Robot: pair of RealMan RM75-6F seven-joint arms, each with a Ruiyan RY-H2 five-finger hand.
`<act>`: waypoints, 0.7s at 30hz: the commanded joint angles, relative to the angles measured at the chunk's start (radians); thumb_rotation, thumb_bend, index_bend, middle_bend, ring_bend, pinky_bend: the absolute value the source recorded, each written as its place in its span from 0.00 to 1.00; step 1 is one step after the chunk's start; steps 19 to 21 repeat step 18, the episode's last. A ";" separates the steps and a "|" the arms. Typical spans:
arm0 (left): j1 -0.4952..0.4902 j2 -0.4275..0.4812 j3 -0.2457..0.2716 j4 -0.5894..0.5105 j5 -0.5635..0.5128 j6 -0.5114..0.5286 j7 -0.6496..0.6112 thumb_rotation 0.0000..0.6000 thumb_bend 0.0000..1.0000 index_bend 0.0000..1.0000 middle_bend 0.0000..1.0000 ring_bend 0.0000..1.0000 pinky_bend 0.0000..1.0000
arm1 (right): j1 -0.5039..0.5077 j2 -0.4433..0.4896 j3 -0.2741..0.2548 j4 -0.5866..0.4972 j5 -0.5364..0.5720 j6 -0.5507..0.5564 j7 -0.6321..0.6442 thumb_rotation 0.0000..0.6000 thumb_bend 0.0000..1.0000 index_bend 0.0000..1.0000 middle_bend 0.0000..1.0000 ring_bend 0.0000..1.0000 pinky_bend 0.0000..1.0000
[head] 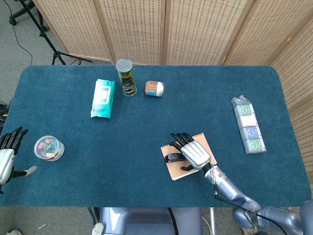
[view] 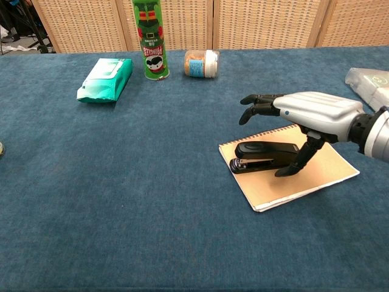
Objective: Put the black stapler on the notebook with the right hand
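1. The stapler [view: 262, 157] lies flat on the notebook [view: 316, 176], near the table's [view: 152, 213] front edge, towards its right side.
2. The right hand [view: 313, 111] hovers over it, fingers spread, holding nothing; the release step looks done.
3. Next, I judge, it should lift clear without nudging the stapler.
4. The left hand [head: 7, 155] sits empty, fingers apart, at the left edge.
5. The green can [view: 150, 38] reads "Pringles".

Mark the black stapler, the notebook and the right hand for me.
black stapler [view: 262, 157], chest view, middle of its top arm.
notebook [view: 285, 184], chest view, bare cover in front of the stapler.
right hand [view: 316, 109], chest view, back of the hand.
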 commanded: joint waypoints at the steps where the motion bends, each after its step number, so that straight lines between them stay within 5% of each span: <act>1: 0.001 0.001 0.002 -0.002 0.004 0.002 -0.001 1.00 0.00 0.00 0.00 0.00 0.00 | -0.016 0.057 0.006 -0.077 -0.020 0.042 -0.009 1.00 0.03 0.18 0.01 0.00 0.06; 6: 0.004 0.003 0.005 -0.003 0.014 0.009 -0.006 1.00 0.00 0.00 0.00 0.00 0.00 | -0.055 0.147 -0.002 -0.181 -0.058 0.116 -0.016 1.00 0.03 0.18 0.01 0.00 0.06; 10: 0.011 0.006 0.008 -0.003 0.029 0.027 -0.014 1.00 0.00 0.00 0.00 0.00 0.00 | -0.146 0.224 -0.031 -0.216 -0.131 0.281 -0.016 1.00 0.01 0.17 0.00 0.00 0.04; 16: 0.028 0.003 0.009 0.006 0.049 0.067 -0.024 1.00 0.00 0.00 0.00 0.00 0.00 | -0.364 0.211 -0.082 -0.034 -0.176 0.601 0.012 1.00 0.00 0.03 0.00 0.00 0.00; 21: 0.035 -0.006 0.006 0.013 0.048 0.085 -0.011 1.00 0.00 0.00 0.00 0.00 0.00 | -0.405 0.186 -0.084 0.030 -0.179 0.654 0.045 1.00 0.00 0.02 0.00 0.00 0.00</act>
